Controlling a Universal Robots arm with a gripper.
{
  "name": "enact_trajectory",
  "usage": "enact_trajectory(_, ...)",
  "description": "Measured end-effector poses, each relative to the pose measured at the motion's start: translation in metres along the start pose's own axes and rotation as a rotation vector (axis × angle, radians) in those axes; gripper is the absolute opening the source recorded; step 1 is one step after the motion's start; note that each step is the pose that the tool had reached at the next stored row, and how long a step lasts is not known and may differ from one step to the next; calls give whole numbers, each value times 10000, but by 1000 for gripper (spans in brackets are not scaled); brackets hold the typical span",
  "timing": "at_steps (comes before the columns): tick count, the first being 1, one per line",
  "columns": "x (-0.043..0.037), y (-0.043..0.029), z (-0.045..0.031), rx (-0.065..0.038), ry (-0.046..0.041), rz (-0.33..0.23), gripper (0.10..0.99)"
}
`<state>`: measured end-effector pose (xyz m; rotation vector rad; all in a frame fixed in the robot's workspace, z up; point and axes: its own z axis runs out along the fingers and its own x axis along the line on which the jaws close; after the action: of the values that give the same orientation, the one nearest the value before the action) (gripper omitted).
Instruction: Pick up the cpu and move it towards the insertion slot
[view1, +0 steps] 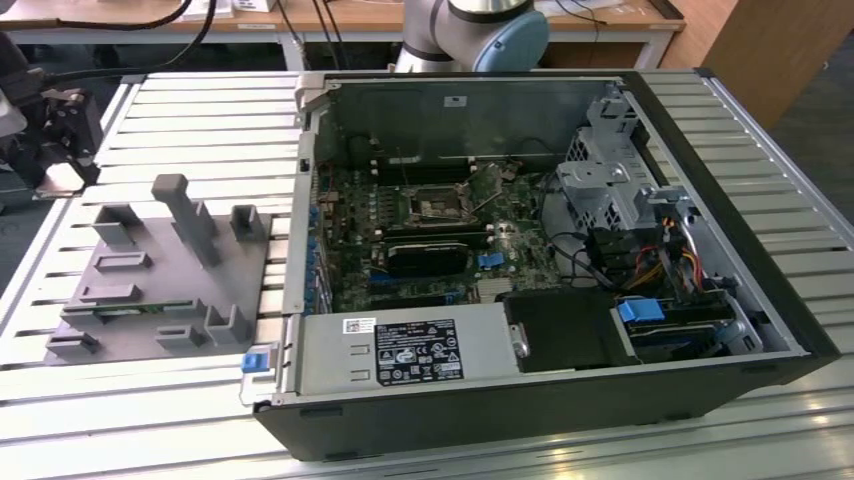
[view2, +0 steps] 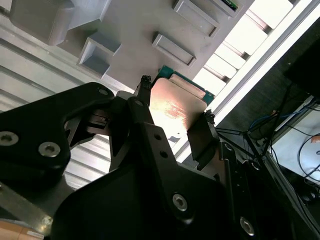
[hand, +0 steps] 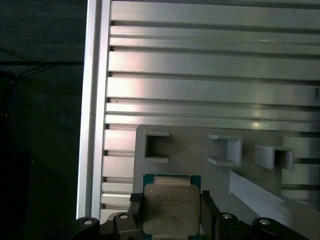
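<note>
Pinching: claw (view2: 177, 100) clamped on opposite edges of cpu (hand: 171, 210).
Fixture: grey plate (hand: 200, 155) beneath cpu, seemingly not touching it.

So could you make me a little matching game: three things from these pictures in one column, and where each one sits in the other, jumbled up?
Things:
1. cpu
2. insertion slot
3. grey fixture plate

Places:
A. on the slatted table, to the exterior view's left of the computer case
B. clamped between the fingers
C. on the motherboard inside the open case

Pairs: 1-B, 2-C, 3-A.
</note>
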<state>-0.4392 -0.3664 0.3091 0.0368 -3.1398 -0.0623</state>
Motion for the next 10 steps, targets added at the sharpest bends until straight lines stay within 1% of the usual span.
enact_trajectory(6,0,10,-64,0,-1,0,545)
enact_trajectory(10,0,15,-127,0,-1,0,545)
